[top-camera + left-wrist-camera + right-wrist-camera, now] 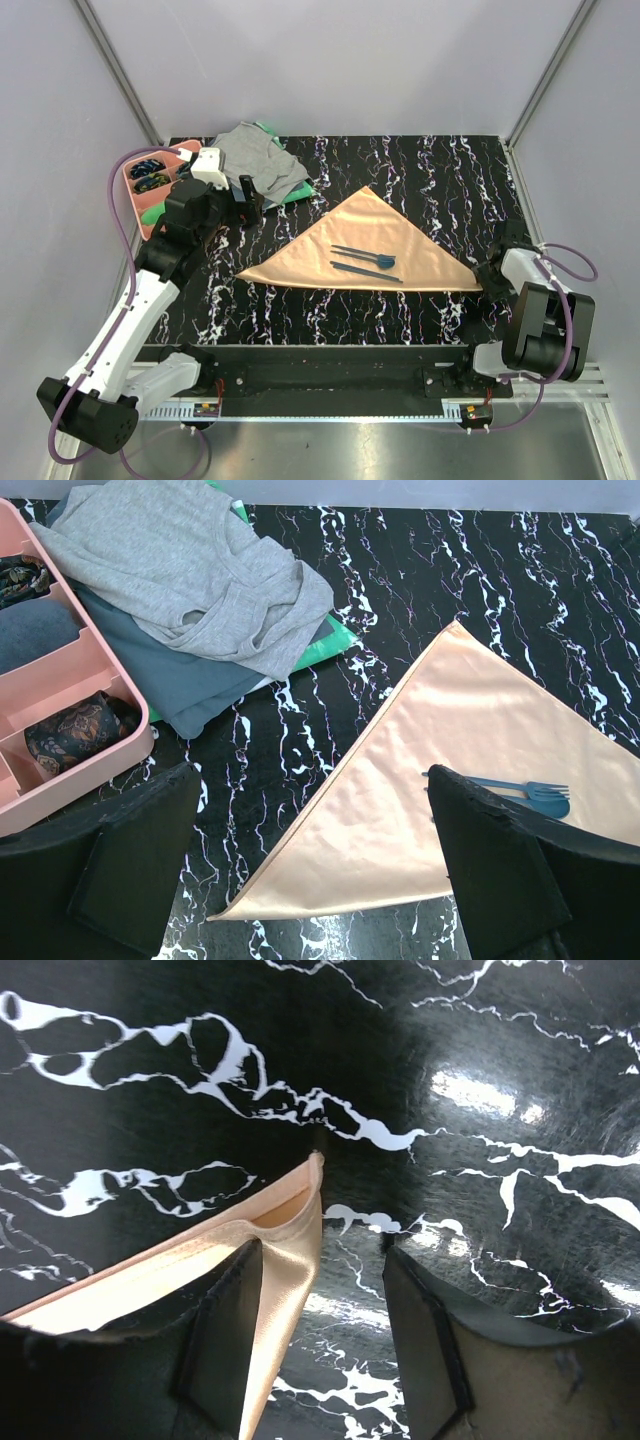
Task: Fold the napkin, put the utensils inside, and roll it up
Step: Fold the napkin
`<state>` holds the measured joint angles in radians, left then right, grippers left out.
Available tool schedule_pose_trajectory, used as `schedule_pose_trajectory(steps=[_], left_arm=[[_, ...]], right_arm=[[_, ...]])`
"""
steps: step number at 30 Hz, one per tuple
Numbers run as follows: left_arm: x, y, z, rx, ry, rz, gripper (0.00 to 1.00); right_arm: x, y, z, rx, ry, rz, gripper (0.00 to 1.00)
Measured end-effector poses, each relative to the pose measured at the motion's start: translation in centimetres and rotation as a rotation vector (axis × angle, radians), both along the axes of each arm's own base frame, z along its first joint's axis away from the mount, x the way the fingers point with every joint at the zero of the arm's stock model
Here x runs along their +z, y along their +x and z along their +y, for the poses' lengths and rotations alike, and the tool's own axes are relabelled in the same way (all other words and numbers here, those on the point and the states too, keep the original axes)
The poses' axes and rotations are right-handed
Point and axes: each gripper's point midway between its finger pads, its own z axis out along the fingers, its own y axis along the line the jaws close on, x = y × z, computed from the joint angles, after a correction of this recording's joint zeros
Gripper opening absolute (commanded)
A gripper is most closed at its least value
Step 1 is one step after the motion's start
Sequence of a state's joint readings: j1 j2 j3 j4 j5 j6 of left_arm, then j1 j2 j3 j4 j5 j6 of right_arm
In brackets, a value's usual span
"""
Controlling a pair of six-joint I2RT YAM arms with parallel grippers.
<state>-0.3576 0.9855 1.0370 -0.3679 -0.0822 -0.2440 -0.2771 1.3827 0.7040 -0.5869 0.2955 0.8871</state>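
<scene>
Napkin folded triangular on black marbled table, pale walls around.

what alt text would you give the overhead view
A peach napkin folded into a triangle lies on a black marbled table with blue utensils on it. The right gripper is at its right corner; the left gripper hovers near a grey cloth and pink tray.

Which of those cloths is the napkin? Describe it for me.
On the black marbled table, look at the middle. The napkin lies flat there, a shiny peach triangle with dark blue utensils on it; the grey cloth is crumpled at the far left.
</scene>
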Motion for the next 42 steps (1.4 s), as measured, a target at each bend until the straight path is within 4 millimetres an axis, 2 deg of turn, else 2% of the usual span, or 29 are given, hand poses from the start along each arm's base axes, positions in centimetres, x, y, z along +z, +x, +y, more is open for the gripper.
schedule_pose_trajectory(steps=[4,15,21,24,26,27,28,32,39,42], left_arm=[[0.0,0.0,0.0,0.0,0.0,0.0,0.99],[0.0,-0.1,-0.3,-0.015,-0.004,0.002,0.99],[0.0,-0.2,-0.5,-0.03,-0.008,0.004,0.99],[0.0,-0.2,-0.6,-0.033,-0.009,0.004,0.99],[0.0,-0.2,-0.6,-0.033,-0.009,0.004,0.99],[0.0,-0.2,-0.6,-0.033,-0.009,0.004,0.99],[0.0,-0.2,-0.6,-0.033,-0.009,0.004,0.99],[0.0,-0.2,-0.6,-0.033,-0.009,0.003,0.99],[0.2,-0.2,-0.5,-0.034,-0.007,-0.005,0.99],[0.2,-0.2,-0.5,-0.035,-0.005,-0.006,0.99]], right_arm=[[-0.4,-0.2,0.0,-0.011,0.003,0.007,0.54],[-0.4,0.5,-0.5,-0.027,-0.018,-0.019,0.52],[-0.4,1.5,-1.0,-0.012,-0.042,-0.037,0.35],[-0.4,2.1,-1.2,0.0,-0.05,-0.051,0.31],[-0.3,2.4,-1.3,0.005,-0.054,-0.062,0.24],[-0.3,2.5,-1.3,0.009,-0.054,-0.062,0.17],[-0.3,2.6,-1.3,0.013,-0.053,-0.065,0.16],[-0.3,2.9,-1.2,0.032,-0.049,-0.075,0.0],[-0.3,3.2,-1.1,0.083,-0.048,-0.075,0.0],[0.6,3.3,-1.1,0.115,-0.064,-0.094,0.0]])
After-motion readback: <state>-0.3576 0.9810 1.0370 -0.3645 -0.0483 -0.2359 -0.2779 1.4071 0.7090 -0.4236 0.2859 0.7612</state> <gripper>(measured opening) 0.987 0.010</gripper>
